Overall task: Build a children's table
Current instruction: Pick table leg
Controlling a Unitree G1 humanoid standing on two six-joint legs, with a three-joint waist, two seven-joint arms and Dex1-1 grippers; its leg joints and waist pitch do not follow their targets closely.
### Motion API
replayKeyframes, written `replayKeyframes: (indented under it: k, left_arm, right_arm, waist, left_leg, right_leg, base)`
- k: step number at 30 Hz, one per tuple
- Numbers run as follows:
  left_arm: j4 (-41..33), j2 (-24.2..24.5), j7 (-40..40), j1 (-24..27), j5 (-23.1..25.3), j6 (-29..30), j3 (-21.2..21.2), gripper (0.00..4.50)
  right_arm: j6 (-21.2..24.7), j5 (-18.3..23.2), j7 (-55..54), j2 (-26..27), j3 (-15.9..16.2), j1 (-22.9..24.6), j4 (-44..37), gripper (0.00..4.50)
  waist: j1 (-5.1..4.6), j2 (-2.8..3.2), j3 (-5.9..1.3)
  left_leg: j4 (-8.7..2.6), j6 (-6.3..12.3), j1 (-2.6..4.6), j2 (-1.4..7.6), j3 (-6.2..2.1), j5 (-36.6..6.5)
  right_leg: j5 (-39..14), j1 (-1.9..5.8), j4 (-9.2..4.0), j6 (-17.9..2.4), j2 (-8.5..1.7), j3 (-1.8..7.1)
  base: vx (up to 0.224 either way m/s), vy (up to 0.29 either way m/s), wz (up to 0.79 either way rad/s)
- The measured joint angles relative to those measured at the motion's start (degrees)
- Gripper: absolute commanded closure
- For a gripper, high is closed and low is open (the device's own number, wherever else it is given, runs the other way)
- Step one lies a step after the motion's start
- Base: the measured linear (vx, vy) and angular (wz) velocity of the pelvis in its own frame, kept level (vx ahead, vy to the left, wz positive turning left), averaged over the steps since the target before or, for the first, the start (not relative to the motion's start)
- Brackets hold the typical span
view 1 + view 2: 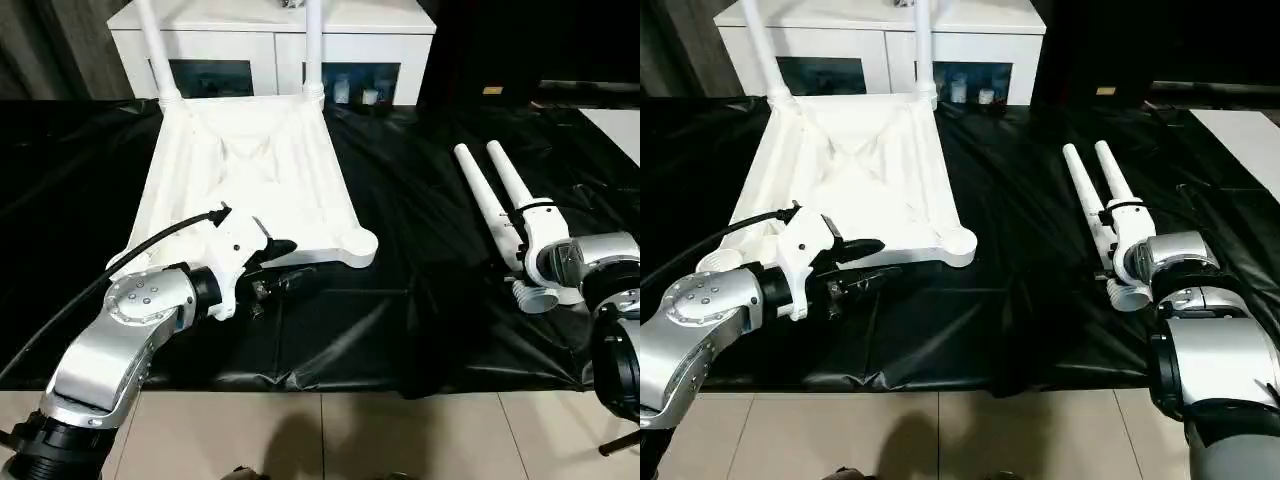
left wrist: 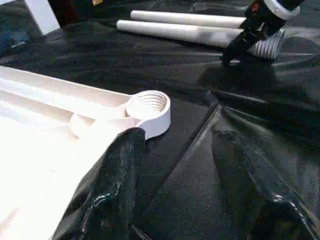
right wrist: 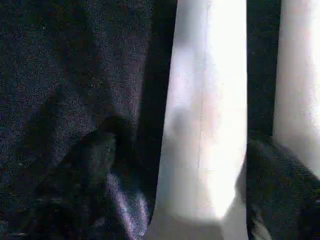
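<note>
The tabletop [image 1: 250, 180] lies ribbed side up on the black plastic sheet [image 1: 400, 300], two legs [image 1: 312, 45] standing in its far sockets; the left gripper [image 1: 865, 262], fingers apart, straddles its near edge around seven o'clock of the empty threaded socket [image 2: 148, 106]. Out at three o'clock two smooth tapered loose legs [image 1: 480, 190] lie side by side, the right gripper [image 3: 180, 165] reaching down with fingers spread either side of the left-hand one [image 3: 207, 100].
</note>
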Motion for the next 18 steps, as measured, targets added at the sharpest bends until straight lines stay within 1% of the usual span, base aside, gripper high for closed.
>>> replayKeyframes:
  k: [3,4,5,8,9,13,17,18]
  left_arm:
    - [-0.1,0.3,0.1,0.0,0.0,0.0,0.0,1.94]
    - [-0.1,0.3,0.1,0.0,0.0,0.0,0.0,1.94]
    - [-0.1,0.3,0.1,0.0,0.0,0.0,0.0,1.94]
    - [-0.1,0.3,0.2,-0.1,0.0,0.0,0.0,1.94]
    - [-0.1,0.3,0.3,-0.1,0.0,0.0,0.0,1.94]
    - [-0.1,0.3,0.4,-0.2,0.0,0.0,0.0,1.94]
    - [0.0,0.3,0.9,-0.3,0.1,0.0,0.0,1.94]
    - [0.0,0.3,1.2,-0.4,0.1,0.0,0.0,1.94]
  right_arm:
    - [-0.1,0.0,0.1,0.0,0.0,-0.1,0.3,0.88]
    - [-0.1,0.0,0.1,0.0,0.0,-0.2,0.3,1.09]
    - [-0.1,0.0,0.2,0.0,-0.1,-0.3,0.4,1.09]
    - [-0.1,0.0,0.3,0.0,-0.2,-0.8,0.8,1.39]
    - [-0.1,0.0,0.3,0.0,-0.2,-1.0,0.8,1.39]
    - [-0.1,0.2,0.2,0.0,-0.8,-1.1,0.8,1.71]
    - [-0.2,1.3,-0.6,0.2,-2.6,-1.1,0.8,2.11]
    - [-0.2,1.6,-0.8,0.2,-2.9,-1.1,0.8,2.11]
  waist:
    - [0.00,0.00,0.00]
    - [0.00,0.00,0.00]
    - [-0.01,0.00,0.00]
    - [-0.01,0.00,0.00]
    - [-0.01,0.00,0.00]
    - [0.00,0.00,0.00]
    - [0.00,0.00,0.00]
    - [0.00,0.00,0.00]
  left_leg:
    - [0.00,0.00,0.00,0.00,0.00,0.0]
    - [0.00,0.00,0.00,0.00,0.00,0.0]
    - [0.01,0.00,0.00,0.00,0.00,0.0]
    - [0.00,0.00,0.00,0.00,0.00,0.0]
    - [0.00,0.00,0.00,0.00,0.00,0.0]
    - [0.01,0.00,-0.01,0.00,0.00,0.0]
    - [0.01,0.00,-0.01,0.01,0.00,0.0]
    - [0.01,0.00,-0.01,0.01,0.00,0.0]
  right_leg:
    - [0.0,0.00,0.00,0.0,0.00,0.00]
    - [0.0,0.00,0.00,0.0,0.00,0.00]
    - [0.0,0.00,0.00,0.0,0.00,0.00]
    - [0.0,0.00,0.00,0.0,0.00,0.00]
    - [0.0,0.00,0.00,0.0,0.00,0.00]
    - [0.0,0.00,-0.01,0.0,0.00,0.00]
    - [0.0,0.00,-0.01,0.0,0.00,0.00]
    - [0.0,0.00,0.00,0.0,0.00,0.00]
  base:
    - [0.000,0.000,0.00]
    - [0.000,0.000,0.00]
    - [0.000,0.000,0.00]
    - [0.000,0.000,0.00]
    - [0.000,0.000,0.00]
    - [0.000,0.000,0.00]
    - [0.000,0.000,0.00]
    - [0.000,0.000,0.00]
